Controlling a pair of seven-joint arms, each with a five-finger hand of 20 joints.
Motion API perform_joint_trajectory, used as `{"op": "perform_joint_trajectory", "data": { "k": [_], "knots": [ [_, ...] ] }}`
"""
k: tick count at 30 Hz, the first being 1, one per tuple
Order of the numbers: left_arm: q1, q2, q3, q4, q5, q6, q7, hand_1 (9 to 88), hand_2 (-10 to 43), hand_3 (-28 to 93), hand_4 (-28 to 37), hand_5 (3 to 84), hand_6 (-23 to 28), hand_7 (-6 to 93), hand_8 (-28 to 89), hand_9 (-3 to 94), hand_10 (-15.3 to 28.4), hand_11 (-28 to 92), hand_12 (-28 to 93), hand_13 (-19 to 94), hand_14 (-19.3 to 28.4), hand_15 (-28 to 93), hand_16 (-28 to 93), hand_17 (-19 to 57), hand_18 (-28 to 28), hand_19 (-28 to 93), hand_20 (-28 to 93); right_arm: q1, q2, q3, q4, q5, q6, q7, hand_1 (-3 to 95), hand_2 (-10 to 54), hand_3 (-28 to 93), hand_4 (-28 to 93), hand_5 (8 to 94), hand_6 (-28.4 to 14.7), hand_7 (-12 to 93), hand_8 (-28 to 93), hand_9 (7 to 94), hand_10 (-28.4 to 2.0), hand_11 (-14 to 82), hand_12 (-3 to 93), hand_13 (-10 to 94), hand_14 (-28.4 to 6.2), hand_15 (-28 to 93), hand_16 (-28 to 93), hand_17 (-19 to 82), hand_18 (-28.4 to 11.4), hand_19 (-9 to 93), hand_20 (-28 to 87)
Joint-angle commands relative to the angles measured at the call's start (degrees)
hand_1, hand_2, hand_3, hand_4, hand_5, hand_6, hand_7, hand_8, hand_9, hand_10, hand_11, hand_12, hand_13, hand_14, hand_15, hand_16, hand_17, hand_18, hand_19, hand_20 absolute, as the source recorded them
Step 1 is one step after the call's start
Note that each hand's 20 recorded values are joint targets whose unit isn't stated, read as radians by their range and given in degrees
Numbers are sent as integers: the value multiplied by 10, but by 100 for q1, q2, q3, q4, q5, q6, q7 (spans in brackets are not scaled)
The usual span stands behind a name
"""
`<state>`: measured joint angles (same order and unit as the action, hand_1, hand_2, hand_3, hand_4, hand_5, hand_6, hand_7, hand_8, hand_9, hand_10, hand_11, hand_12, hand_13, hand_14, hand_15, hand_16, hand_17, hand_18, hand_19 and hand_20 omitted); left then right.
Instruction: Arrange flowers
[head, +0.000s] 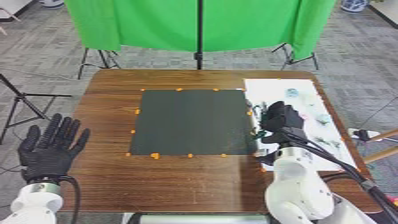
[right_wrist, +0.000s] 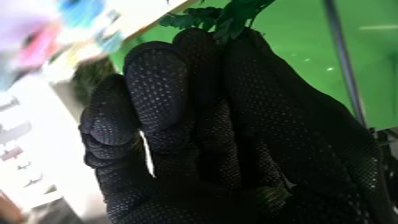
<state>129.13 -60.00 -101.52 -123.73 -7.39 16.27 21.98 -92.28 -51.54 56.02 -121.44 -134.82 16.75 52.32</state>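
Your right hand (head: 282, 116) is sitting over the inner edge of the white sheet (head: 262, 86), beside the dark mat (head: 191, 122) on the table (head: 102, 135). Its fingers are curling round a green sprig (right_wrist: 242, 14), whose leaves are projecting past the fingertips. Your left hand (head: 51, 152) is waiting with its fingers extended, holding nothing.

The pale blue flower (head: 291, 92) and the teal flower (head: 323, 118) are lying on the white sheet, just beyond the right hand. You are risking three faults from here:

- Snagging: the leaves are likely catching neighbouring stems if you are lifting sideways.
- Slipping: the thin stem is possibly rotating if your grip is loosening.
- Crushing: the leaves are probably bending if you are over-tightening.
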Motion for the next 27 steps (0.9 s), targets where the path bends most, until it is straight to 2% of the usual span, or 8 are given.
{"op": "perform_joint_trajectory", "data": {
  "k": [1, 7, 14, 18, 22, 27],
  "knots": [
    [13, 65, 143, 67, 22, -20, -55, 289, 133, 754, -283, 501, 66, 174, -102, 417, 149, 235, 106, 323, 142, 384, -71, -37, 138, 372, 158, 1466, -779, -737, 585, 338, -44, -383, 609, -95, 730, -176, 774, -9, 412, 225, 888, -99, 175, 559, 799, -50, 460, 503, 467, -251, 931, 350],
    [-36, 132, 237, 79, 25, -38, -62, 289, 133, 754, -283, 500, 67, 173, -102, 416, 149, 236, 106, 323, 143, 384, -71, -37, 138, 372, 158, 2106, -1438, -1316, 1290, 704, -260, -601, 606, -95, 733, -176, 773, -8, 414, 224, 887, -98, 177, 557, 799, -49, 464, 501, 468, -252, 932, 349],
    [-79, 225, 321, 87, 1, -70, 22, 290, 133, 753, -283, 501, 66, 172, -102, 417, 148, 235, 106, 324, 142, 384, -70, -37, 138, 371, 158, 2491, -2031, -1915, 2048, 933, -592, -864, 608, -95, 730, -177, 772, -10, 414, 224, 886, -97, 179, 557, 799, -50, 467, 500, 469, -251, 932, 350],
    [-169, 276, 385, 121, 19, -88, -18, 289, 133, 753, -283, 500, 66, 172, -101, 417, 149, 235, 106, 324, 142, 383, -70, -37, 138, 371, 158, 2663, -2282, -2296, 2455, 914, -715, -934, 608, -95, 730, -177, 772, -9, 414, 223, 885, -97, 179, 556, 798, -52, 468, 502, 469, -252, 932, 351],
    [-278, 338, 454, 153, 29, -36, -95, 289, 133, 753, -283, 500, 66, 172, -102, 417, 149, 235, 106, 323, 142, 382, -70, -37, 138, 370, 158, 2728, -2495, -2567, 2713, 907, -738, -862, 607, -95, 731, -176, 771, -10, 415, 223, 886, -97, 182, 555, 798, -52, 470, 501, 469, -251, 932, 350],
    [-308, 401, 525, 148, 24, 0, -113, 289, 133, 754, -283, 500, 66, 173, -101, 417, 148, 236, 106, 324, 143, 383, -70, -37, 138, 371, 159, 2817, -2752, -2859, 3009, 718, -852, -841, 606, -95, 732, -178, 771, -11, 416, 222, 885, -97, 185, 555, 798, -51, 472, 500, 471, -251, 932, 350]
  ]
}}
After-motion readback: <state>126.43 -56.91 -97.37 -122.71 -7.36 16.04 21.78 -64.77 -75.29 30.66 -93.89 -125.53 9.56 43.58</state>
